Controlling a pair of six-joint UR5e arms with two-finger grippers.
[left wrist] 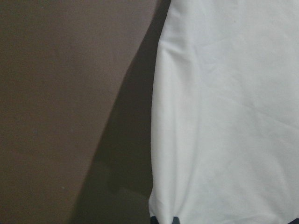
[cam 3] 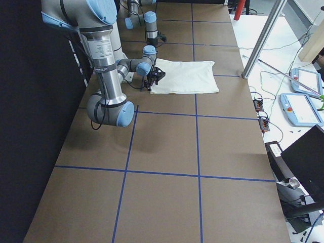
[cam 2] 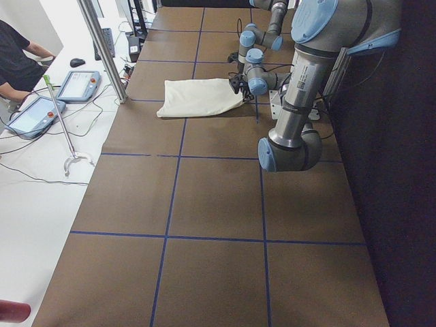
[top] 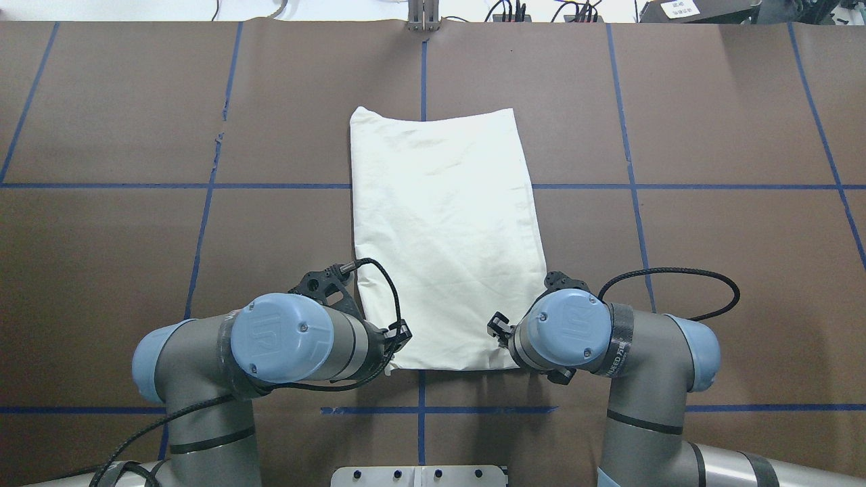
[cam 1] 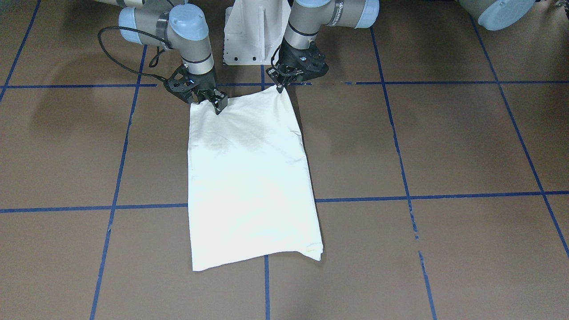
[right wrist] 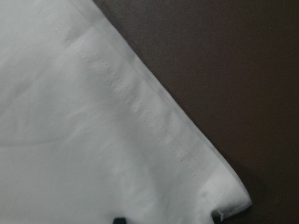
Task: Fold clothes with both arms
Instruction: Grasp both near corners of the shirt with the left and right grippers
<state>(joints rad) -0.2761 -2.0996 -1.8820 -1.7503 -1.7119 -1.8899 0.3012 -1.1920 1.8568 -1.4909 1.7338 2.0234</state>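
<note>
The cream-white shirt point(cam 1: 249, 178) lies folded into a long plain rectangle on the brown table, with no print showing. It also shows in the overhead view point(top: 446, 230). My left gripper point(cam 1: 280, 89) is shut on the shirt's corner nearest my base, on my left side point(top: 398, 339). My right gripper point(cam 1: 218, 104) is closing on the other near corner point(top: 498, 330). The left near corner is held up off the table; the right one sits at table level. The left wrist view shows the shirt's side edge point(left wrist: 224, 116). The right wrist view shows its hemmed corner point(right wrist: 93, 140).
The white pedestal base point(cam 1: 253, 35) stands just behind the grippers. Blue tape lines point(cam 1: 444, 195) grid the brown table. Black cables point(top: 676, 274) loop beside each wrist. A person and teach pendants point(cam 2: 37, 112) are off the table's far side.
</note>
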